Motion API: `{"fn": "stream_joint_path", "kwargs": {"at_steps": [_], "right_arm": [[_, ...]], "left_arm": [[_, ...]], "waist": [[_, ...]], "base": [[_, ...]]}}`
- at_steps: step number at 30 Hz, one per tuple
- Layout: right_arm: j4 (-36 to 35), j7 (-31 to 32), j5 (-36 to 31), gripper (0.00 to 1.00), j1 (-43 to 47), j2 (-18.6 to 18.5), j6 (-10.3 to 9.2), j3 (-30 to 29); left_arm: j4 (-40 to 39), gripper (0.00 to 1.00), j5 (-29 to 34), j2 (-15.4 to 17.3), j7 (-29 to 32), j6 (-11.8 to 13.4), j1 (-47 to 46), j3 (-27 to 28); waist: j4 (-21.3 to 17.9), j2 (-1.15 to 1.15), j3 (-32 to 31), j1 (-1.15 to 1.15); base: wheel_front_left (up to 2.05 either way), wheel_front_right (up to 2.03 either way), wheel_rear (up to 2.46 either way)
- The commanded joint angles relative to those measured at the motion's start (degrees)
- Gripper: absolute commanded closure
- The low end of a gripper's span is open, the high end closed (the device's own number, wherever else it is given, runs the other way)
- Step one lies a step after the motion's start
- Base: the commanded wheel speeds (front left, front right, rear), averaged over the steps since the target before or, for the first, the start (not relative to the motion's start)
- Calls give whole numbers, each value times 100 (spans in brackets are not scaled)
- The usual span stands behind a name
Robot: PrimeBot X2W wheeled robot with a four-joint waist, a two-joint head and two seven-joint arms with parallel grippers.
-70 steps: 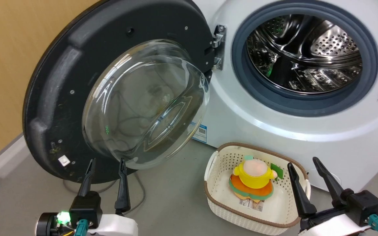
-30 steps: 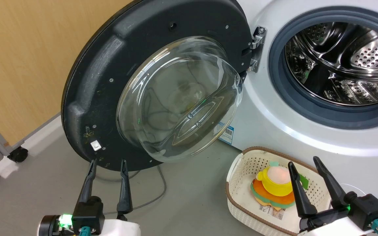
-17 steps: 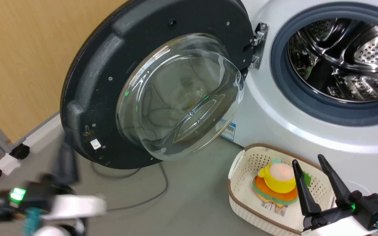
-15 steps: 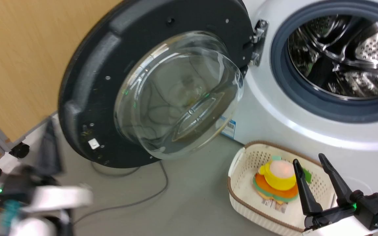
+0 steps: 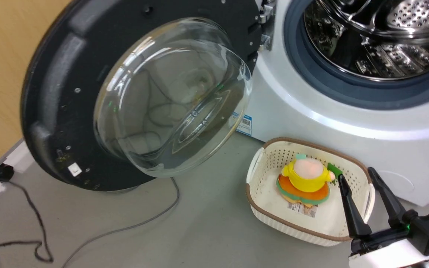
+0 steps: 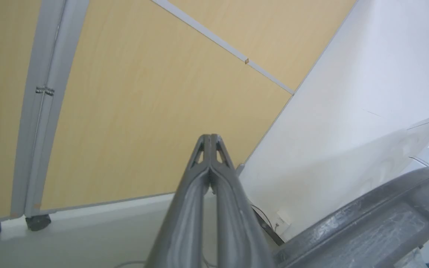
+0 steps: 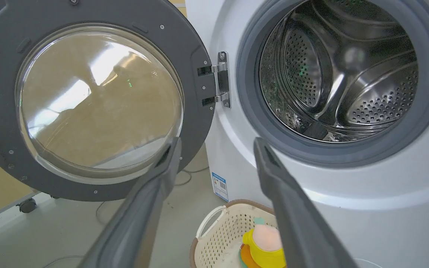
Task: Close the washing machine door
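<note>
The washing machine door [image 5: 62, 93] stands wide open, its glass bowl [image 5: 169, 100] bulging toward me. It hangs by a metal hinge [image 7: 220, 83] on the white washing machine [image 5: 311, 123], whose steel drum [image 5: 378, 33] is exposed. My left gripper [image 6: 210, 138] is shut on nothing. It points at the wooden wall, with the door's grey outer edge [image 6: 367, 230] at its lower right, apart from it. My right gripper [image 5: 358, 175] is open and empty beside the basket; in its wrist view the right gripper [image 7: 216, 140] faces the door [image 7: 99, 100] and the machine [image 7: 348, 193].
A white basket [image 5: 304, 232] holding a yellow and orange plush toy [image 5: 305, 175] sits on the floor before the machine. A grey cable [image 5: 125, 229] and a black cable [image 5: 32, 219] trail across the floor. A wood-panelled wall [image 6: 125, 111] on castors [image 5: 2, 173] stands left.
The head camera has shifted. My left gripper has swung out to the left, past the door's edge, and has gone from open to shut. The right gripper stays open.
</note>
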Motion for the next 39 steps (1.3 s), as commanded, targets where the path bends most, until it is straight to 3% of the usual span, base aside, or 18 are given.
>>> {"fn": "stream_joint_path", "kwargs": {"at_steps": [1, 6, 8, 16, 30, 39], "right_arm": [[-28, -25, 23, 0, -89, -39, 5, 13], [-30, -25, 24, 0, -151, -59, 5, 42], [-31, -25, 21, 0, -167, -58, 5, 50], [-14, -25, 28, 0, -209, -57, 5, 67], [33, -25, 32, 0, -132, 49, 5, -65], [61, -25, 29, 0, 15, 199, 5, -180]], "left_arm": [[126, 100, -156, 17, 98, -37, -113, 70], [838, 100, -1202, -44, 981, -56, -520, 431], [1097, 100, -1770, -134, 1597, 0, -661, 569], [1562, 100, -3044, -213, 2967, 163, -872, 991], [1118, 100, -3335, -311, 4346, -56, -164, 531], [140, 100, -3420, -698, 5159, 119, 422, -9]], "waist": [[-54, 0, 51, 0], [-129, 0, 130, 0], [-150, 0, 154, 0], [-198, 0, 176, 0], [-252, 0, -118, 0], [-322, 0, -427, 0]], "base": [[0, 0, 0], [0, 0, 0], [0, 0, 0], [0, 0, 0], [0, 0, 0], [0, 0, 0]]}}
